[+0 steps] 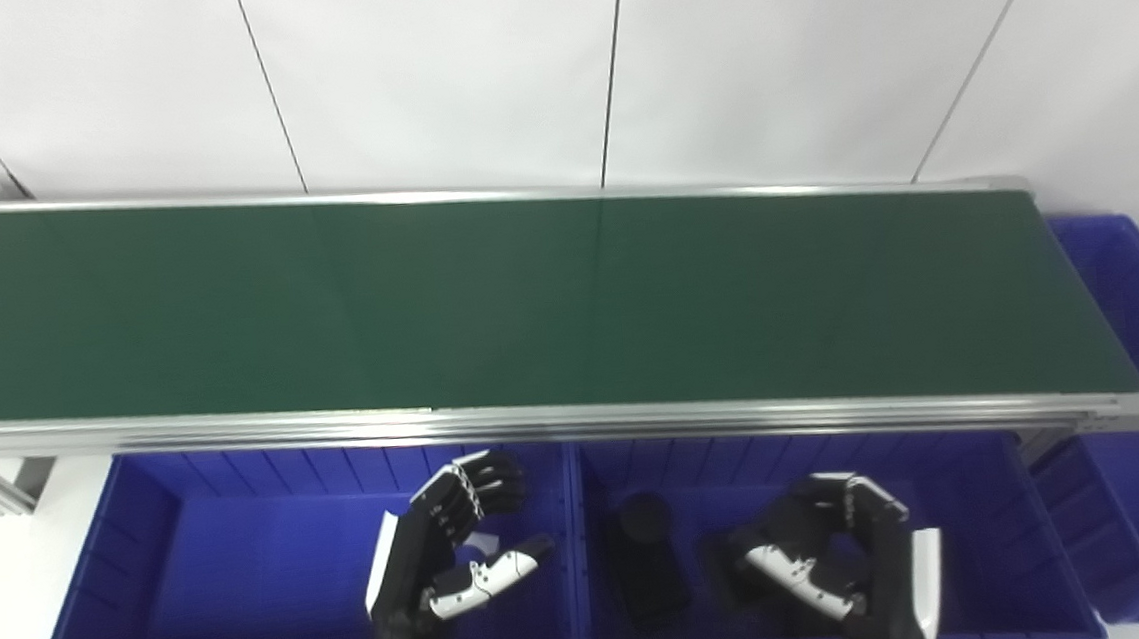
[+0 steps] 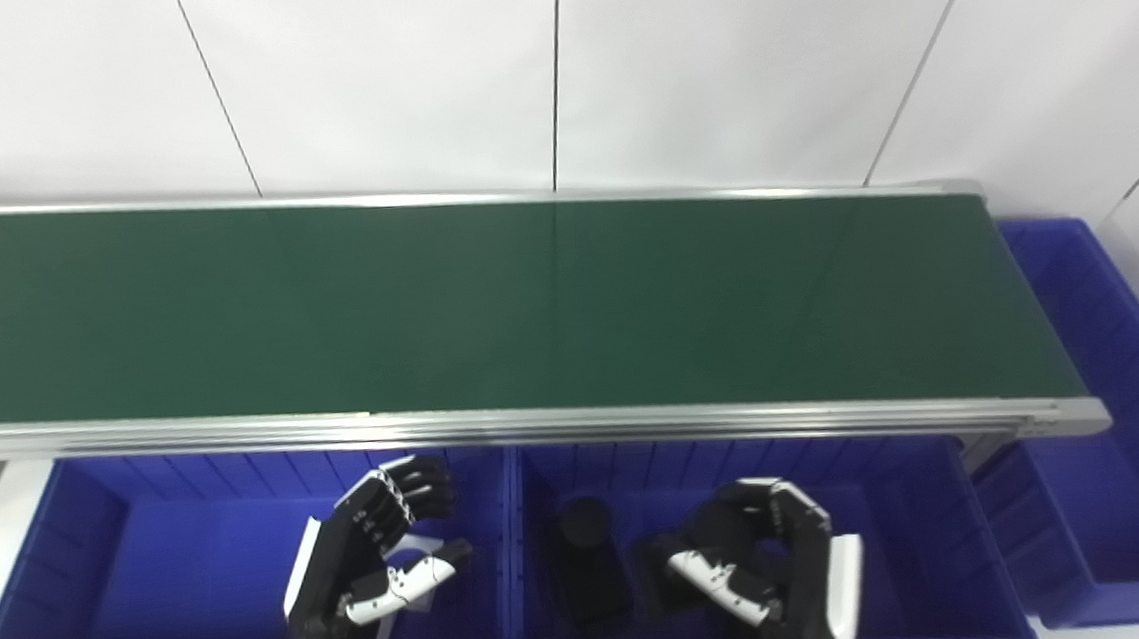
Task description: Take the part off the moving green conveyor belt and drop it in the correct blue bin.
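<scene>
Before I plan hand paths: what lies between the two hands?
The shared blue bin wall and a black cylindrical part lie between left hand and right hand, in both views.

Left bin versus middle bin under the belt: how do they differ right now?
The left bin holds a white part; the middle bin holds a black part. The left hand hovers over the left bin, the right hand over the middle bin. Both are blue.
</scene>
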Available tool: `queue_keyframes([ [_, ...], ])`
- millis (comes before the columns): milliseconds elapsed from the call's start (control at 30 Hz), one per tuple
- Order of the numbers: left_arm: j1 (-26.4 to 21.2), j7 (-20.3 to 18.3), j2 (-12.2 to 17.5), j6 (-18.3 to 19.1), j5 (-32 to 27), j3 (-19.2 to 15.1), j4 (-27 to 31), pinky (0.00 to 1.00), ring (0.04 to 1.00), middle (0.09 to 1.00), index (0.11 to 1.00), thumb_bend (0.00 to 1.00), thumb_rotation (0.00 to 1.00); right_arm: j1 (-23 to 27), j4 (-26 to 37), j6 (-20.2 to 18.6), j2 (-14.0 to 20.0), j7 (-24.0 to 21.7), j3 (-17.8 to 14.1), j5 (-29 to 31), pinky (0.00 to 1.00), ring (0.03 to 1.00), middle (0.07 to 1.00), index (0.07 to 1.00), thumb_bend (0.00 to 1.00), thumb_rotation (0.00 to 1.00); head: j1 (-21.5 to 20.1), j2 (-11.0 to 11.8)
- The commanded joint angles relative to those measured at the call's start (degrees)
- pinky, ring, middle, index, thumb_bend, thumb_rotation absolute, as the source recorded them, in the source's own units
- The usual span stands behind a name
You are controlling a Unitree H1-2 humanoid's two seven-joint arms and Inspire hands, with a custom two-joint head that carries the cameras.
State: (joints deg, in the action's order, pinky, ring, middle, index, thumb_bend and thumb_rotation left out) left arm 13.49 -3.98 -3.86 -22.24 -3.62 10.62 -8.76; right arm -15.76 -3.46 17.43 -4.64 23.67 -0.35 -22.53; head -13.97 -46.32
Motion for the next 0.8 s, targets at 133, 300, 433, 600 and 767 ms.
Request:
queue_keyframes([
  [133, -0.01, -1.02, 0.81, -0.04, -0.17, -0.43, 2.66, 0.64, 0.646, 0.67, 0.674, 0.6, 0.0, 4.44, -4.05, 2.12, 0.3, 1.89, -3.61, 3.39, 0.42, 0.451, 0.489, 0.316, 0.51, 0.0, -0.06, 0.15],
  [300, 0.13, -1.75, 0.83, -0.12, -0.86, -0.54, 2.76, 0.65, 0.647, 0.664, 0.671, 0.6, 0.0, 6.45, -6.57, 4.9, 0.04, 3.99, -5.04, 3.49, 0.45, 0.454, 0.497, 0.453, 0.51, 0.0, 0.1, -0.05],
  [433, 0.27, -1.68, 0.75, 0.2, -0.1, -0.84, 2.94, 0.65, 0.651, 0.662, 0.671, 0.6, 0.0, 5.61, -5.16, 5.51, 0.41, 4.31, -4.26, 0.77, 0.49, 0.48, 0.646, 0.698, 0.51, 0.0, -0.16, -0.15],
  [600, 0.1, -1.95, 0.53, 0.0, -0.25, -0.93, 2.37, 0.65, 0.649, 0.667, 0.672, 0.6, 0.0, 4.8, -4.04, 8.6, 0.99, 5.37, -3.4, -1.64, 0.75, 0.864, 0.934, 0.948, 0.65, 0.0, -0.31, -0.01],
  [767, -0.04, -2.22, 0.37, -0.29, -0.56, -0.89, 1.92, 0.62, 0.629, 0.66, 0.669, 0.59, 0.0, 4.49, -3.66, 8.65, 2.56, 4.9, -1.94, -2.98, 0.87, 0.978, 0.999, 0.999, 0.63, 0.0, -0.01, -0.01],
])
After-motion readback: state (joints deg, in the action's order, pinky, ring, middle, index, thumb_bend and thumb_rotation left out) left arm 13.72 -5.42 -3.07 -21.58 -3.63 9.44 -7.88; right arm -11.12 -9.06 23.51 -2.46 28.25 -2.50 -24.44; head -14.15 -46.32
